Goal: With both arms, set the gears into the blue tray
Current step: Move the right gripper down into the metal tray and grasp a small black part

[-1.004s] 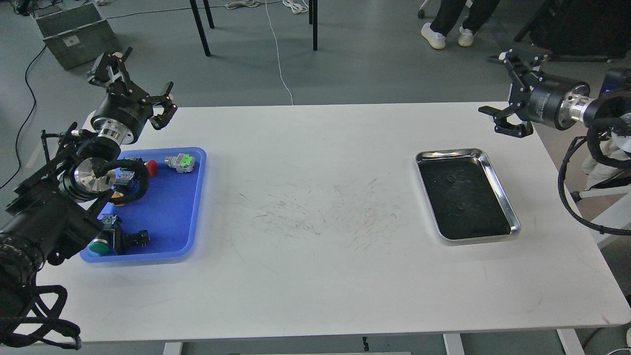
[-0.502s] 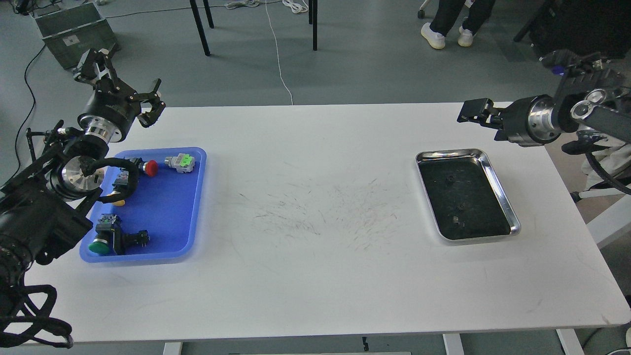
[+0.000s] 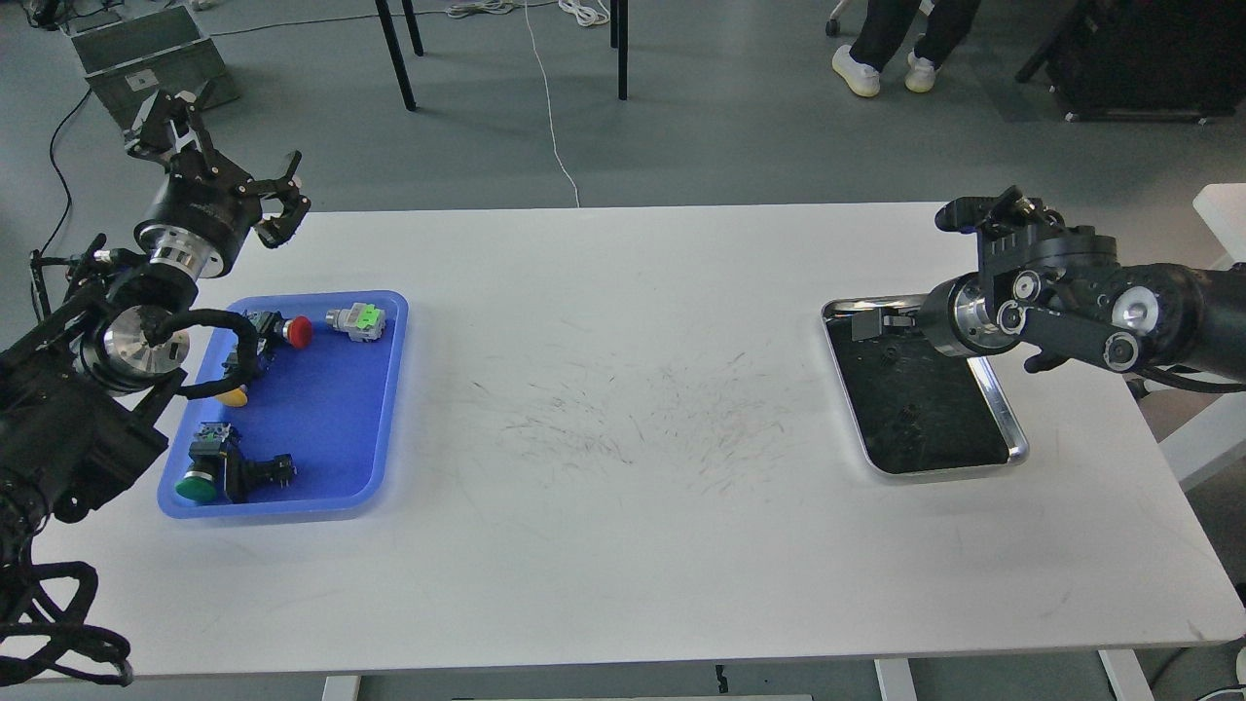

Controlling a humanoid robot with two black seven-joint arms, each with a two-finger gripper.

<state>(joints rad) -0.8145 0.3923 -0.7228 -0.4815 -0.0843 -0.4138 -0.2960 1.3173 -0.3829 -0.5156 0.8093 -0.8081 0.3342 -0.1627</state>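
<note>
Two tiny black gears lie on the black lining of the steel tray (image 3: pixel 1015 433): one gear (image 3: pixel 888 353) near the far end, the other gear (image 3: pixel 909 414) nearer the middle. My right gripper (image 3: pixel 879 324) hangs low over the tray's far left corner, close to the far gear. It is dark and seen end-on, so its fingers cannot be told apart. The blue tray (image 3: pixel 336 419) sits at the table's left and holds no gears that I can see. My left gripper (image 3: pixel 229 156) is raised beyond the blue tray's far left corner, claws spread open and empty.
Several push-button switches lie in the blue tray, among them a red-capped switch (image 3: pixel 297 331), a green-topped switch (image 3: pixel 357 319) and a green-capped switch (image 3: pixel 200 484). My left arm's cable (image 3: pixel 238 360) loops over the tray's left side. The white table (image 3: pixel 623 506) is scuffed in the middle.
My right arm swung down and to the left, from high off the table's right edge to low over the steel tray. The left gripper drifted slightly to the left, still open.
</note>
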